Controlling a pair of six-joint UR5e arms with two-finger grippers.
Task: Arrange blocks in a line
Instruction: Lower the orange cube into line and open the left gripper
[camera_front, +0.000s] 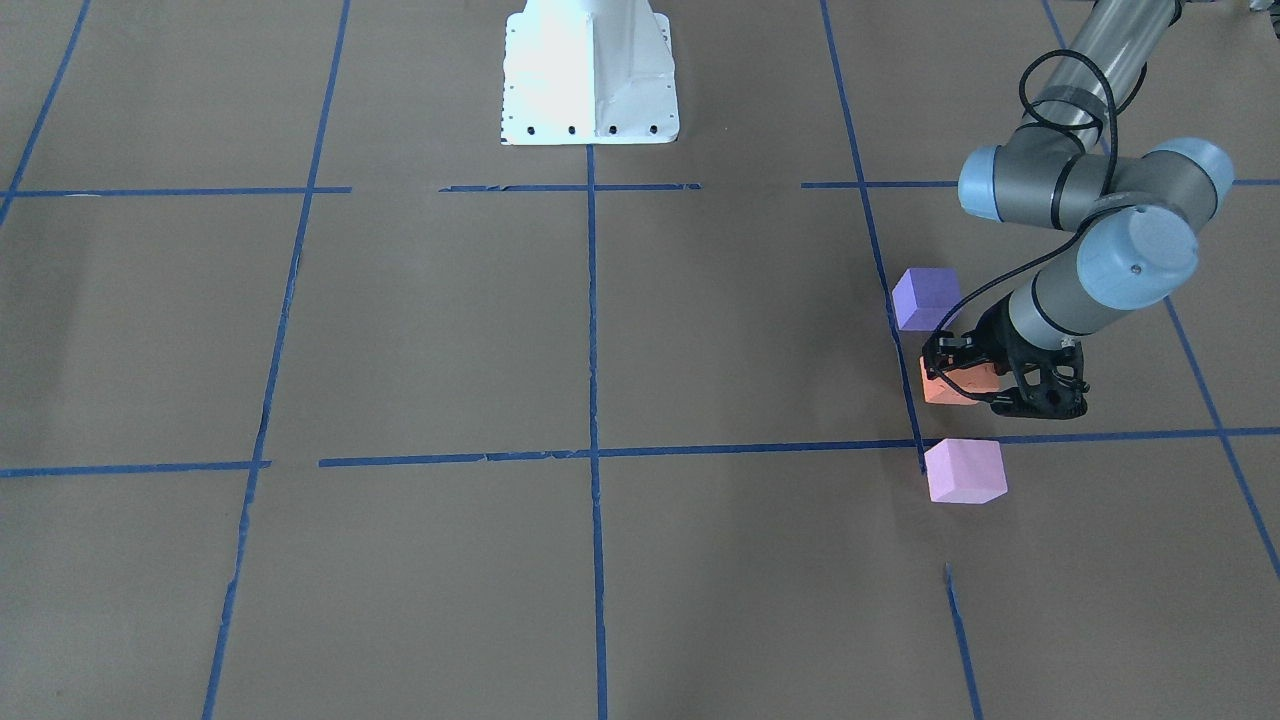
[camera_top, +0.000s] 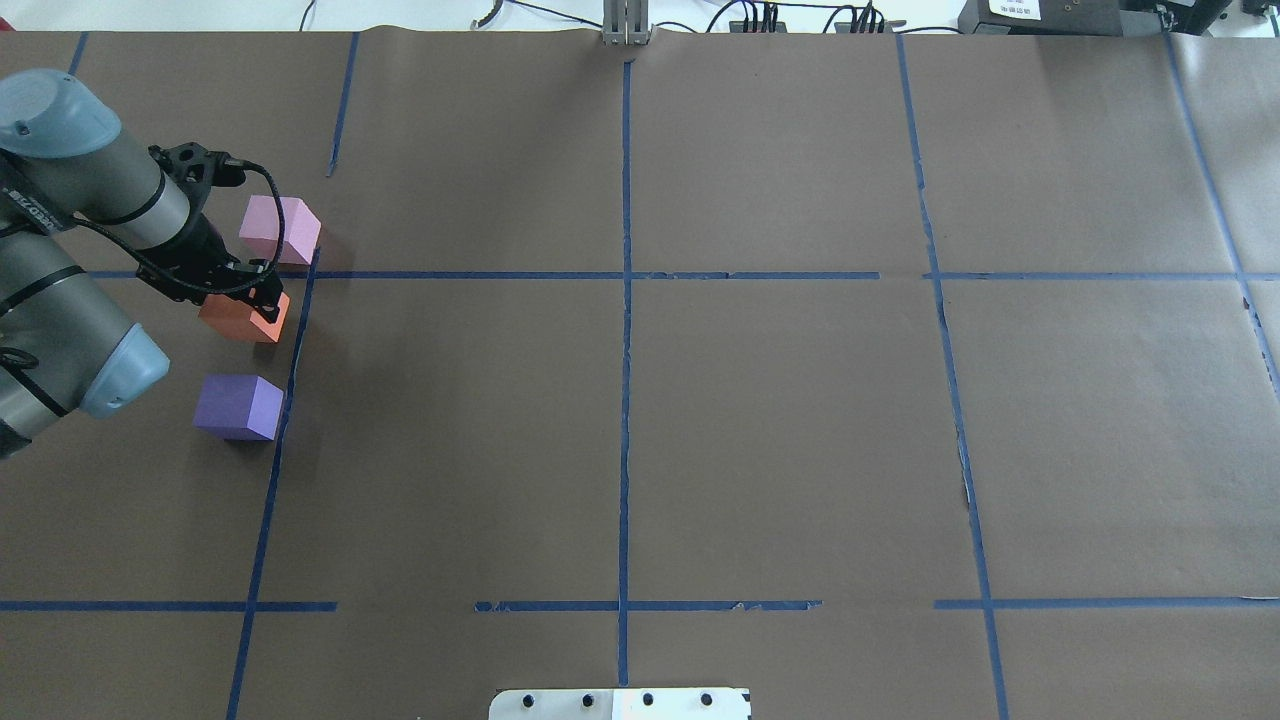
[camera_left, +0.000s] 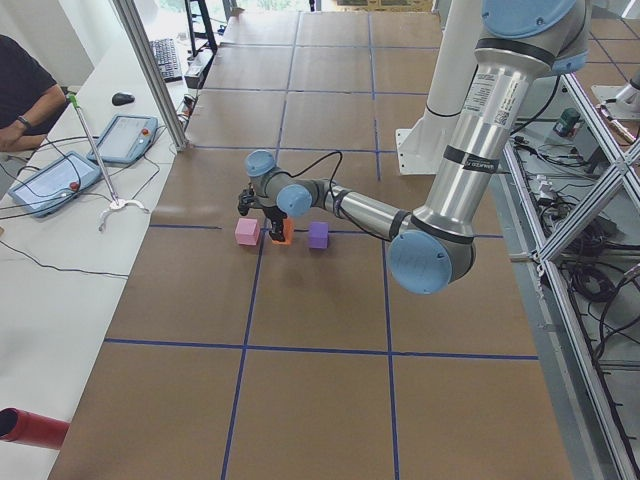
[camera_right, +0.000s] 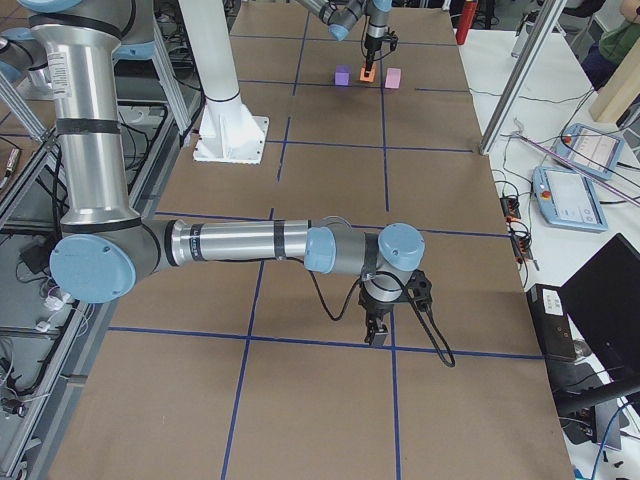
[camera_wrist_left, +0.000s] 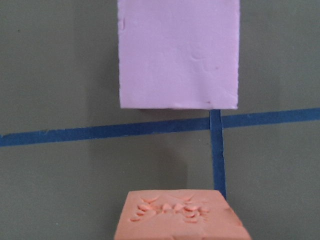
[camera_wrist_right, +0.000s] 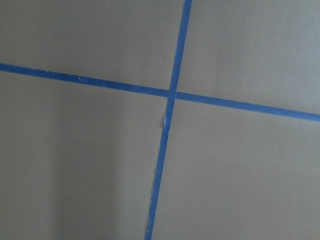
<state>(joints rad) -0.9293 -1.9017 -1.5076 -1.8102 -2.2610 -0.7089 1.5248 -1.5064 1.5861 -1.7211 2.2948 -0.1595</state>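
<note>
Three cubes stand in a row beside a blue tape line at the table's left end. The pale pink block is farthest from the robot. The orange block is in the middle. The violet-blue block is nearest. My left gripper is shut on the orange block, low at the table. The left wrist view shows the orange block at the bottom and the pink block ahead. My right gripper hangs over bare paper far from the blocks; I cannot tell whether it is open.
Brown paper with a grid of blue tape lines covers the table. The white robot base stands at the robot's edge. In the exterior left view an operator's side table with a tablet lies beyond the far edge.
</note>
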